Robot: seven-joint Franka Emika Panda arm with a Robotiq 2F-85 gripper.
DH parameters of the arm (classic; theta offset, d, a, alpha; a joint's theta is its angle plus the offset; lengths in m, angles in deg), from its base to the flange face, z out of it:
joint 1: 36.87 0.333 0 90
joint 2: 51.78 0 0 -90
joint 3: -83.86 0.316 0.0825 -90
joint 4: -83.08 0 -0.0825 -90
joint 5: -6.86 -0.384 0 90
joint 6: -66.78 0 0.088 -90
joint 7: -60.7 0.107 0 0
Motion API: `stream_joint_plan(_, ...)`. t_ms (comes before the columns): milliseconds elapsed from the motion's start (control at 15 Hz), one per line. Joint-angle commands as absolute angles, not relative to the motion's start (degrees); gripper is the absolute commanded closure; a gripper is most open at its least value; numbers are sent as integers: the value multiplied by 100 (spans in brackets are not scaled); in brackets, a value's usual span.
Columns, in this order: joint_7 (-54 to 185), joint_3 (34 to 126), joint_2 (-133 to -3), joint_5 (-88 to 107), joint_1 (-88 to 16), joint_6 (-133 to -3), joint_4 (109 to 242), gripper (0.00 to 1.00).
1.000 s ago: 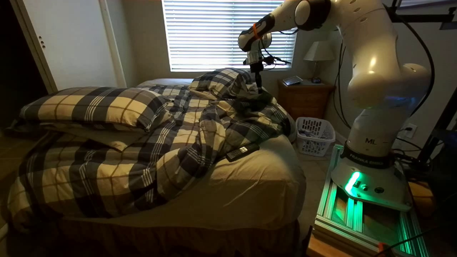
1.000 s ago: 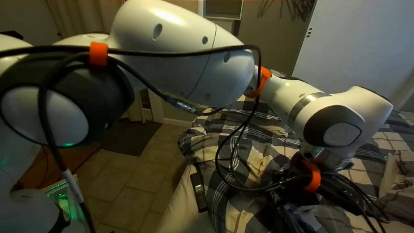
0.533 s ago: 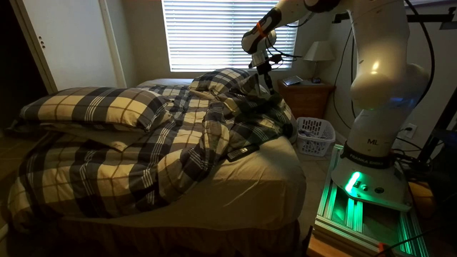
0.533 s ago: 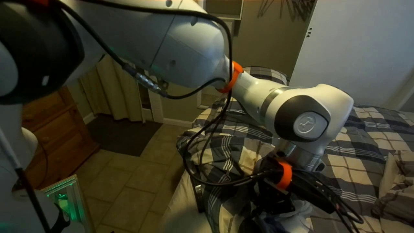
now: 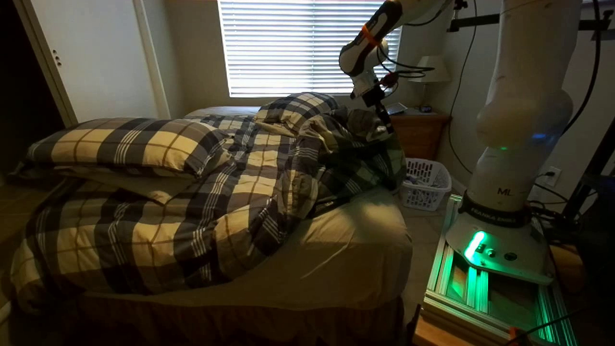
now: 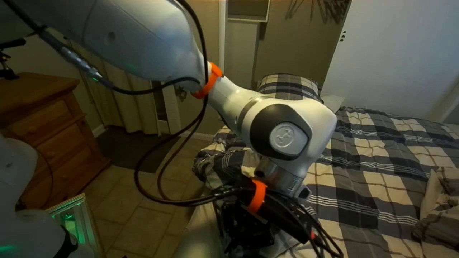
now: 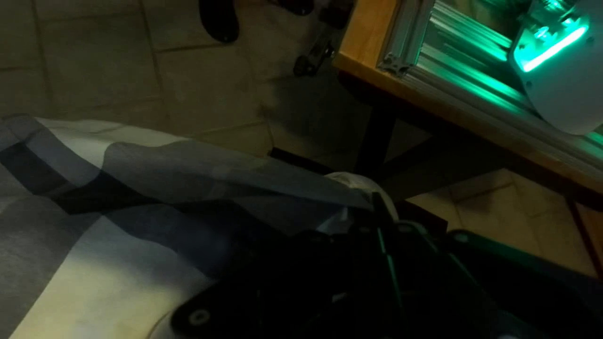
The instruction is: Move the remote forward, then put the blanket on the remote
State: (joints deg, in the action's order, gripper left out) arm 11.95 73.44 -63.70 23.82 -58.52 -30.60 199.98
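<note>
Panda arm (image 6: 231, 102) is sporting white shells (image 6: 154, 44), dark joint cover (image 6: 260, 132), orange straps (image 6: 258, 196), looped black cables (image 6: 226, 193), "ML" lettering (image 5: 505, 191), green base light (image 5: 474, 244).

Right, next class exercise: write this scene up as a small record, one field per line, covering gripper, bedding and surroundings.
Tool: black gripper, shut
Held: large soft plaid blanket, dark grey-black and cream-yellow, its pinched part raised
Remote: not plainly visible; a thin dark strip by the blanket's edge may be it
Furniture: pale-sheeted bed, partly under the blanket; brown wooden nightstand bearing a white-shaded lamp
Pillow: puffy plaid pillow, on the bed
Floor: white slotted plastic laundry basket, beside the bed
Background: white slatted window blinds
</note>
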Motion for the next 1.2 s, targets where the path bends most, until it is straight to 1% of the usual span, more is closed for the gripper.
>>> stream_joint_plan(0, 1626, 7192, -5303, 2590, -5613, -3262, 21284, 100)
stream_joint_plan(333, 2100, 7085, -4691, 2612, -5487, -3180, 21966, 100)
stream_joint_plan(400, 2208, 7061, -4597, 2565, -5473, -3181, 22055, 74)
stream_joint_plan(467, 2265, 7042, -4519, 2532, -5459, -3175, 22152, 73)
stream_joint_plan(533, 2290, 7026, -4466, 2515, -5446, -3116, 22190, 68)
stream_joint_plan(733, 2374, 6991, -4328, 2384, -5390, -2803, 22284, 46)
stream_joint_plan(867, 2430, 6983, -4242, 2331, -5353, -2709, 22349, 34)
stream_joint_plan(933, 2457, 6973, -4212, 2332, -5341, -2694, 22363, 26)
stream_joint_plan(1067, 2525, 6946, -4123, 2188, -5318, -2857, 22442, 13)
stream_joint_plan(1133, 2580, 6918, -4046, 2064, -5314, -3092, 22515, 5)
